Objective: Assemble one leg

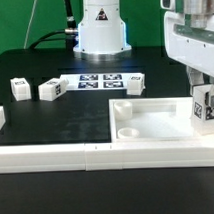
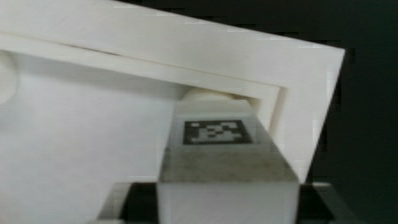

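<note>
1. Claw (image 1: pixel 203 104) position: locate it at the exterior view's right edge, low over the right end of the large white tray piece (image 1: pixel 156 123). Its fingers are clamped on the leg (image 1: pixel 204 107), a white block carrying a black-and-white tag.

2. In the wrist view, confirm the grip: the leg (image 2: pixel 221 150) sits between the two dark finger pads (image 2: pixel 128 200), tag facing the camera, and it extends away from the claw (image 2: pixel 221 200) toward the tray's raised rim (image 2: pixel 231 70).

3. The far end of the held leg lies at the tray's inner corner, under the rim. You cannot tell from either view whether it is seated in the tray or only touching it.

4. Three more loose legs lie on the black table (image 1: pixel 54 67): one at the exterior view's left (image 1: pixel 18 90), a second just to its right (image 1: pixel 49 90), and a third near the centre (image 1: pixel 137 82), beyond the tray.

5. The marker board (image 1: pixel 100 80) lies flat on the table on the far side, between the second and third loose legs, in front of the robot base (image 1: pixel 100 30).

6. A long white rail (image 1: pixel 57 155) runs along the near side of the table, adjoining the tray's near side.
</note>
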Controlling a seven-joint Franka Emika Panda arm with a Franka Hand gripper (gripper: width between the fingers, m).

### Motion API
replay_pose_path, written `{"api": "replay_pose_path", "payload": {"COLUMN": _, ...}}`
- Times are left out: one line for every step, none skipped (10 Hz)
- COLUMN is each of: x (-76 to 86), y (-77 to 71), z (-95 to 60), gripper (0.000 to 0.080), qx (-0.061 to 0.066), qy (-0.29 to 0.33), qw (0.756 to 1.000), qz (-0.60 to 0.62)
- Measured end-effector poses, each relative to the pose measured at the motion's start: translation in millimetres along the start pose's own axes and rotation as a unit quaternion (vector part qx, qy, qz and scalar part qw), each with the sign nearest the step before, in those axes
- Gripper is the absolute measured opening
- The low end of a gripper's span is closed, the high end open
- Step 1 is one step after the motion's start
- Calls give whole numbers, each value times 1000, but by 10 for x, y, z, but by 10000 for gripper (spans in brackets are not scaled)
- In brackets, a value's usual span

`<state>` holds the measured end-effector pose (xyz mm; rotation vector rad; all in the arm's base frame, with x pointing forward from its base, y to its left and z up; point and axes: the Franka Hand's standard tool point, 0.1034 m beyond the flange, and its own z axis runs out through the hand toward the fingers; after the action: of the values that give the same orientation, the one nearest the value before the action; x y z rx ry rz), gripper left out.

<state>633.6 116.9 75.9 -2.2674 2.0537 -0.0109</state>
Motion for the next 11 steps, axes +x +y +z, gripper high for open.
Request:
{"api": "replay_pose_path", "payload": {"x": -2, "y": 0, "z": 0, "gripper": 292, "qx": 0, "qy": 0, "qw": 1000, "qz": 14}}
{"api": "replay_pose_path", "payload": {"x": -7, "y": 0, "z": 0, "gripper": 292, "qx": 0, "qy": 0, "qw": 1000, "qz": 11}}
{"api": "replay_pose_path", "payload": {"x": -10, "y": 0, "z": 1, "gripper": 485, "qx": 0, "qy": 0, "qw": 1000, "qz": 5}}
{"api": "replay_pose_path", "payload": {"x": -13, "y": -1, "z": 0, "gripper": 485, "qx": 0, "qy": 0, "qw": 1000, "qz": -17}}
{"api": "replay_pose_path", "payload": {"x": -25, "y": -1, "z": 0, "gripper": 611, "qx": 1, "qy": -1, "qw": 1000, "qz": -26}}
{"api": "replay_pose_path", "payload": {"x": -23, "y": -4, "z": -1, "gripper": 611, "qx": 1, "qy": 0, "qw": 998, "qz": -65}}
{"api": "replay_pose_path", "payload": {"x": -6, "y": -11, "z": -6, "gripper": 643, "qx": 2, "qy": 0, "qw": 989, "qz": -148}}
{"api": "replay_pose_path", "payload": {"x": -5, "y": -11, "z": -1, "gripper": 648, "qx": 2, "qy": 0, "qw": 979, "qz": -202}}
{"api": "replay_pose_path", "payload": {"x": -9, "y": -9, "z": 7, "gripper": 648, "qx": 2, "qy": 3, "qw": 968, "qz": -249}}
{"api": "replay_pose_path", "payload": {"x": -25, "y": -7, "z": 8, "gripper": 649, "qx": 2, "qy": 3, "qw": 955, "qz": -298}}
{"api": "replay_pose_path", "payload": {"x": -33, "y": -7, "z": 7, "gripper": 649, "qx": 1, "qy": 3, "qw": 942, "qz": -335}}
